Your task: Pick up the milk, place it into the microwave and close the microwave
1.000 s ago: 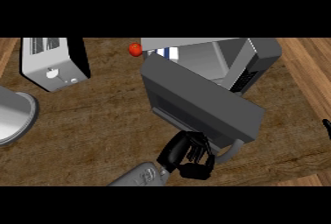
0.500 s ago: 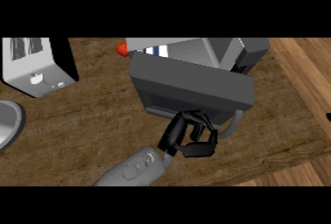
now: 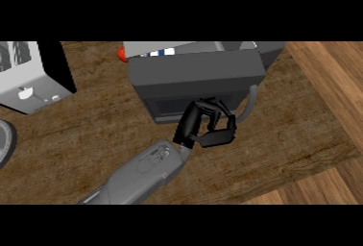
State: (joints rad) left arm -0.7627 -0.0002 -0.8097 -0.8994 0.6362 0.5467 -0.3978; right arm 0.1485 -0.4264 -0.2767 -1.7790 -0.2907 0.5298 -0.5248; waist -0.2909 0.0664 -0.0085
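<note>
grey forearm (image 3: 142,175) is seen entering from the lower edge, below and to the left of the microwave (image 3: 269,48), and is angled up towards it. at its end the black left hand (image 3: 205,126) is laid against the lower part of the microwave's dark door (image 3: 199,79). its fingers (image 3: 216,108) are curled inward towards the palm, and nothing is seen to be held within them. the hand is placed just left of the door's pale curved handle (image 3: 248,103), close to it, but the handle is not enclosed by the fingers. whether the two are touching cannot be told.

wooden table (image 3: 85,129) is spread beneath the microwave, and its edge is seen down and to the right of the microwave, with paler wooden floor (image 3: 333,81) beyond that edge.

just past the door's far edge, within the microwave's light grey body, the milk (image 3: 162,53) is partly shown as a small white patch with blue stripes; the rest is hidden by the door. whether the door is fully closed cannot be told.

a small red object (image 3: 122,56) is seen just left of the microwave's far corner. well to the left of the microwave a white and black toaster (image 3: 32,79) is stood on the table.
</note>
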